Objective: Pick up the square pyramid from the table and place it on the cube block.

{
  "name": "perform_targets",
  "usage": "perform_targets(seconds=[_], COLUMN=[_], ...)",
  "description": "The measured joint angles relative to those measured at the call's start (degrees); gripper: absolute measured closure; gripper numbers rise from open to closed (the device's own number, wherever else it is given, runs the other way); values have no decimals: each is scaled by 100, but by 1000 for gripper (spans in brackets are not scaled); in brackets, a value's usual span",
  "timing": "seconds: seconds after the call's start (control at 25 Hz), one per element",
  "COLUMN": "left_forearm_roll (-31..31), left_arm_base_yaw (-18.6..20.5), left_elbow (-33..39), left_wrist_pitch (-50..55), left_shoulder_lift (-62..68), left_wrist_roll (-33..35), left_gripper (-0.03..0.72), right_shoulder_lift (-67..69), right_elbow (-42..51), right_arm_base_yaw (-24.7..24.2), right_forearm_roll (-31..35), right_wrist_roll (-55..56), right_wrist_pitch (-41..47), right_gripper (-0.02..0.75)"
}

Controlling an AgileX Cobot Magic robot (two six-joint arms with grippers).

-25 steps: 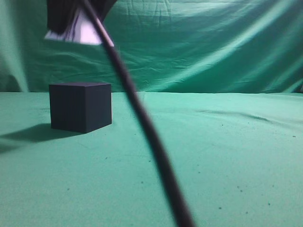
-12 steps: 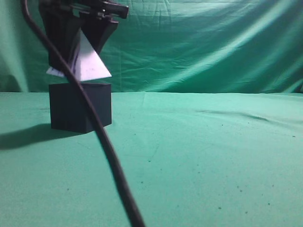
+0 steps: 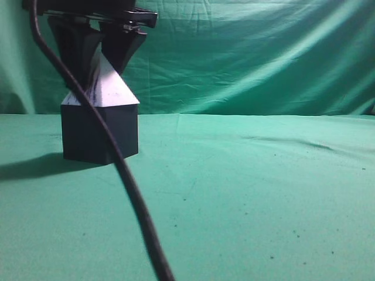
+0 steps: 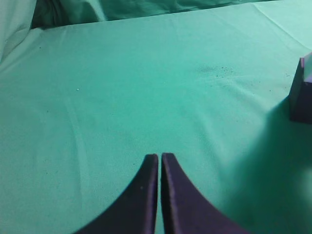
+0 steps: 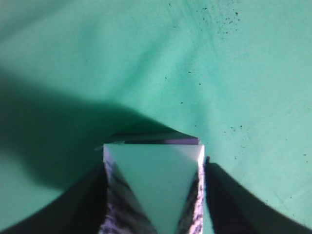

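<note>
On top of the matte dark navy cube block (image 3: 99, 133), at the left of the exterior view, sat the small white square pyramid (image 3: 104, 86) with dark streaks down one face, its base edges lining up closely with the cube's top edges and its apex pointing straight up between the fingers of the right gripper (image 3: 101, 50). That gripper, which had reached across to the left side, came down from directly above, its two dark fingers clamped against opposite sloping faces of the pyramid near the tip. The right wrist view agreed: the pyramid filled the lower middle, with a dark finger (image 5: 229, 204) pressed on each side and the cube's top edge just visible beyond the base.

The relation that mattered was vertical: the pyramid lay directly beneath the gripper with its axis upright, so the move ahead appeared to be a release and a straight lift away. Whether the base rested fully flat could not be confirmed.

The left gripper (image 4: 159, 168) hung over the wrinkled green cloth table (image 4: 122, 87) well apart from the cube, its fingers pressed together on nothing. A black cable (image 3: 126, 175) crossed the foreground
</note>
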Motion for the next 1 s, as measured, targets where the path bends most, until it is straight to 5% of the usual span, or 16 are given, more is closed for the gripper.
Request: perform_targets(seconds=[0.24, 0.56, 0.8, 0.84, 0.96, 1.0], left_forearm_roll=[0, 0, 0, 0, 0, 0], left_arm_base_yaw=[0, 0, 0, 0, 0, 0], left_elbow=[0, 0, 0, 0, 0, 0], left_wrist_pitch=[0, 0, 0, 0, 0, 0], left_shoulder_lift=[0, 0, 0, 0, 0, 0], left_wrist_roll=[0, 0, 0, 0, 0, 0], left_gripper=[688, 688, 688, 688, 688, 688], right_shoulder_lift=[0, 0, -396, -396, -926, -1053], right_elbow=[-113, -1510, -1767, -1767, -1767, -1751], right_arm_base_yaw=[0, 0, 0, 0, -34, -64], right_forearm_roll=[-33, -33, -107, -107, -131, -131], right_wrist_roll=[-10, 59, 195, 195, 271, 321], right_wrist_pitch=[81, 1277, 1581, 1581, 1630, 1631], right_gripper=[149, 164, 545, 545, 738, 738])
